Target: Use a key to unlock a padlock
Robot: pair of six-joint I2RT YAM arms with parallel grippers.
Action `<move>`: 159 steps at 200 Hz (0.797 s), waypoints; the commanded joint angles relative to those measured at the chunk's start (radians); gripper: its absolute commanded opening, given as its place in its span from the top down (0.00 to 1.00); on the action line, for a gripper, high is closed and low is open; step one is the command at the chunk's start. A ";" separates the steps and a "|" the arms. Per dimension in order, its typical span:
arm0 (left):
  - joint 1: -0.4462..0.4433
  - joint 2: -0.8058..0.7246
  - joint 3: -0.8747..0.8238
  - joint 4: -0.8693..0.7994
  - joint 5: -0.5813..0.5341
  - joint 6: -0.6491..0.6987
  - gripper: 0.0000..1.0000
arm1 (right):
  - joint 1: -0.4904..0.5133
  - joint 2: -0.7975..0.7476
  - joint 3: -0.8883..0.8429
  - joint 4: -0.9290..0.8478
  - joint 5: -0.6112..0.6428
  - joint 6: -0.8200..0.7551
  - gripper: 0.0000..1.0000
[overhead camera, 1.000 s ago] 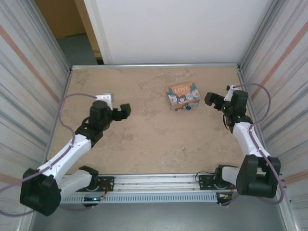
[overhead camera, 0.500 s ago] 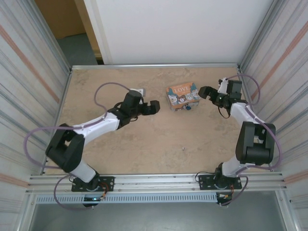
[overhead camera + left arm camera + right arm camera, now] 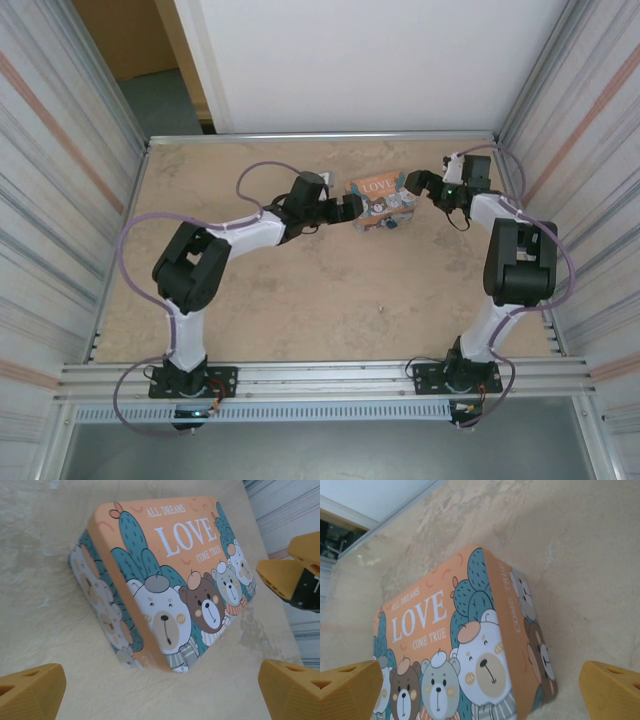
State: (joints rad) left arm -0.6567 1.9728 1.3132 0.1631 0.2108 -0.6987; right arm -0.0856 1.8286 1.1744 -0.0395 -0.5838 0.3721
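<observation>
Since the earlier frame both arms have stretched far out over the desk [image 3: 300, 290] and closed in on the picture box [image 3: 381, 200]. The left pincer [image 3: 350, 207] is now just beside its left end and the right pincer [image 3: 415, 183] just beside its right end.

Both pincers stand with their fingers wide apart and carry nothing. In each wrist view the yellow fingertips [image 3: 30, 690] frame the box without touching it.

The step in hand looks like the approach, with the arms bracketing the box before any grip. The padlock is too small to place with confidence from above. It is perhaps at the box's near side, low against the desk. I cannot make out a key.

The next move probably calls for one pincer to steady the box or the lock body. The other would then fetch the key and line it up with the keyhole, which needs fine aim on a very small target.

The orange-and-teal lid reads "ALL DREAMS", then "LOVE" in large white letters, then "COME TRUE". "COME TRUE" appears again along the side wall in the right wrist view. Cartoon bears in caps and scarves stand among cacti below the words. No maker's brand is legible.
</observation>
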 commanded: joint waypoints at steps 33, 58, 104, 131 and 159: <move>-0.008 0.098 0.108 0.019 0.083 -0.062 0.01 | 0.055 0.096 0.118 -0.079 -0.060 -0.073 0.01; -0.008 0.116 0.135 0.016 0.102 -0.065 0.01 | 0.072 0.098 0.116 -0.085 -0.076 -0.076 0.02; 0.002 0.116 0.149 0.012 0.123 -0.061 0.01 | 0.102 0.057 0.061 -0.089 -0.106 -0.076 0.05; 0.014 0.116 0.135 0.016 0.129 -0.061 0.01 | 0.128 0.011 0.001 -0.079 -0.124 -0.068 0.05; 0.025 0.100 0.114 0.018 0.136 -0.053 0.01 | 0.166 -0.041 -0.064 -0.062 -0.140 -0.054 0.06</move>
State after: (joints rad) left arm -0.6357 2.0853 1.4357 0.1665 0.3107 -0.7570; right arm 0.0250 1.8553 1.1645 -0.0841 -0.6525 0.3130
